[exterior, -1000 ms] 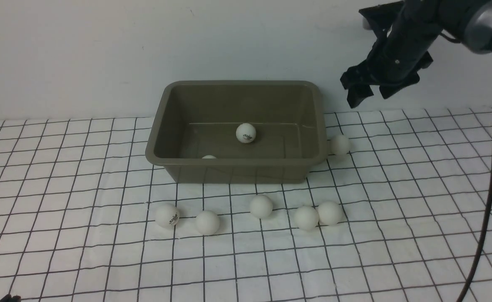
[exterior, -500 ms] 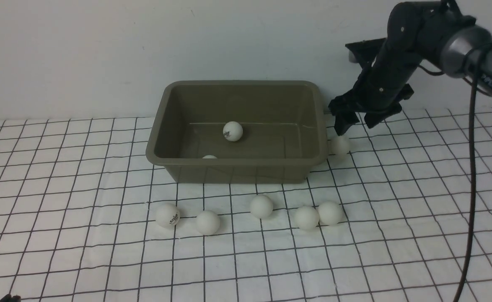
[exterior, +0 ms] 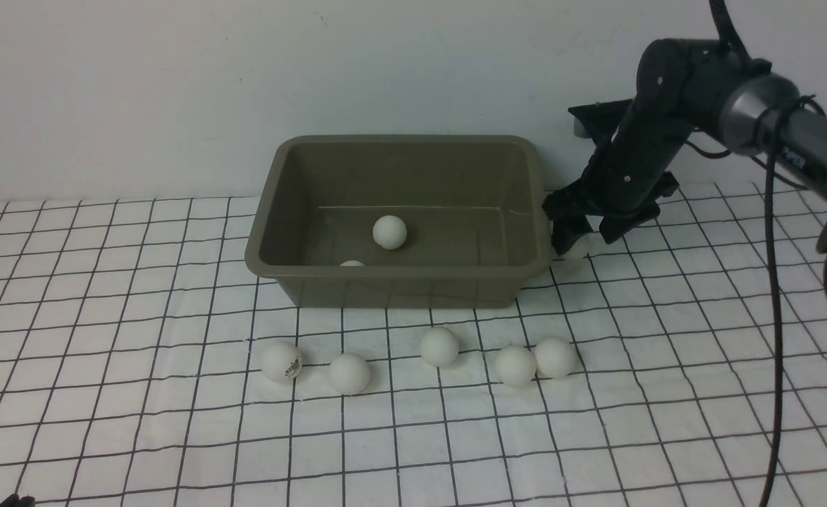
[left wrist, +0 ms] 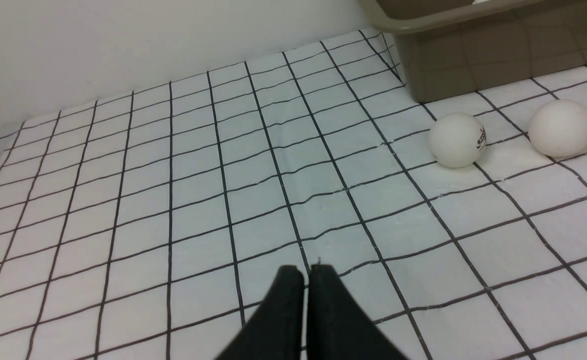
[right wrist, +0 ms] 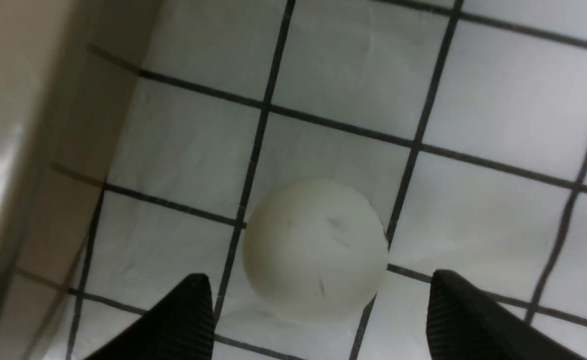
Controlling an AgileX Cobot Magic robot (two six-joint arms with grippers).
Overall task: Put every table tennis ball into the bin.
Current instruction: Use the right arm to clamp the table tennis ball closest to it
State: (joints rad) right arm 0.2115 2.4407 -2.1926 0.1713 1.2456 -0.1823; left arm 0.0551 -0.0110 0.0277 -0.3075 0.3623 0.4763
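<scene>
Nearest the robot, the left claw (left wrist: 306, 274) hangs low over the checked tabletop (exterior: 103, 338). Its two fingers are pressed together and hold nothing.

Farther out, five balls lie on the tabletop in a loose line running left to right, in front of the bin. The logo ball (exterior: 281, 362) is at the left end with its print turned toward the robot. Next come the second ball (exterior: 349, 373) and the middle ball (exterior: 439, 346). The fourth ball (exterior: 515, 365) and fifth ball (exterior: 555, 357) sit side by side and seem to touch.

Behind them the bin (exterior: 399, 287) stands upright with its mouth open to the ceiling. Its long axis runs left to right, parallel to the wall (exterior: 174, 84). One inside ball (exterior: 389, 232) rests near the middle of its floor. Of the hidden ball (exterior: 351, 263), only the top shows over the near rim.

At the bin's right end, the outside ball (right wrist: 316, 250) sits on the tabletop just beside the bin's side. The right claw (exterior: 584, 241) points down over it with fingers spread wide, one on each side. The wrist view shows a gap between each finger and the ball.
</scene>
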